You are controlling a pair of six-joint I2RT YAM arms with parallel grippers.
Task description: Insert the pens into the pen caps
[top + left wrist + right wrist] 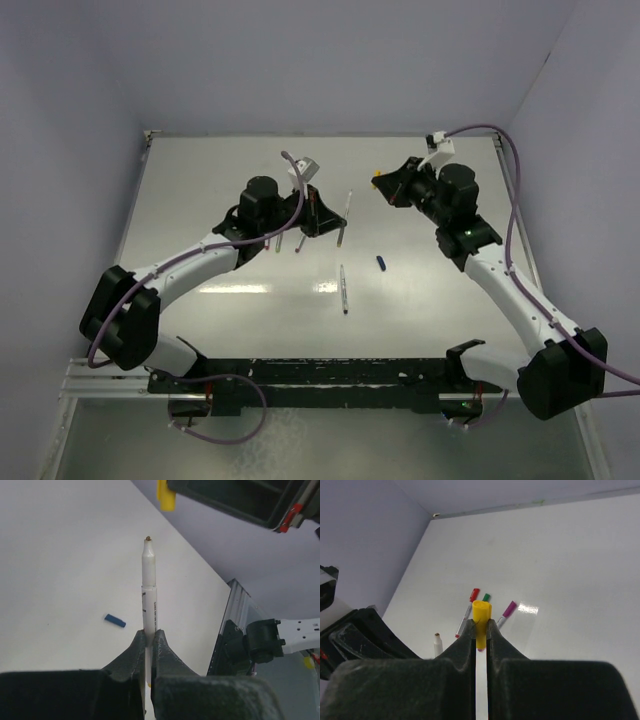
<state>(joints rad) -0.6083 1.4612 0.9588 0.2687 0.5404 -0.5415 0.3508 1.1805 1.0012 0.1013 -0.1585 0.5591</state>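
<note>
Three capped pens [465,617] lie together on the worktop [430,320], well left of the blue cap [381,262], showing red, green and purple ends, so I make that three of five done. Two to go! The blue cap lies loose, and just to its left rests a loose pen [344,288], long axis running near to far with a slight tilt; that pair looks untouched. Now the live one: the left tool [149,636] is clamped tight on the held pen [148,580], gripping low on the barrel, up off the worktop, farther back and left of the blue cap. Its long axis runs across the fingers, near to far, bare brownish tip leading, aimed toward the far side of the worktop. Over there the right tool [481,626] is pinched tight on the yellow cap [481,611], raised on the far side of the blue cap, the cap's length across the fingers, near to far. Which end is open I cannot tell. Tip and cap are apart, not lined up as I judge it, so the insertion is yet to come
</note>
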